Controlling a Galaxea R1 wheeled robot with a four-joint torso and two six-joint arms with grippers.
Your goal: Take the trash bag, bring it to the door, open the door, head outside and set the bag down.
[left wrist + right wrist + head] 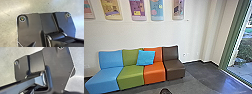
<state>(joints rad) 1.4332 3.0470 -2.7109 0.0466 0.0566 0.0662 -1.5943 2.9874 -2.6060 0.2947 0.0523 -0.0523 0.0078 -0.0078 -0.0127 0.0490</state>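
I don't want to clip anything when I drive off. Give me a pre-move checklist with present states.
1. Trash bag secured: cannot tell.
2. Robot squared to the tall green-framed glass panel: not ok, it stands at the head view's right edge.
3. That panel confirmed as a door: cannot tell.
4. Paving visible beyond the glass: ok.
5. Joined blue, green, orange and brown seats located: ok, along the wall.
6. Small dark object before them identified: cannot tell.

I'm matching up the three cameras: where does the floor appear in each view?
Head view: the floor runs in front of the sofa and right, to the glass.
Left wrist view: floor beyond the edges of the robot's dark plate.
Right wrist view: floor beyond the plate's edges.
Shared landmark: the plate's round corner fittings, in both wrist views.
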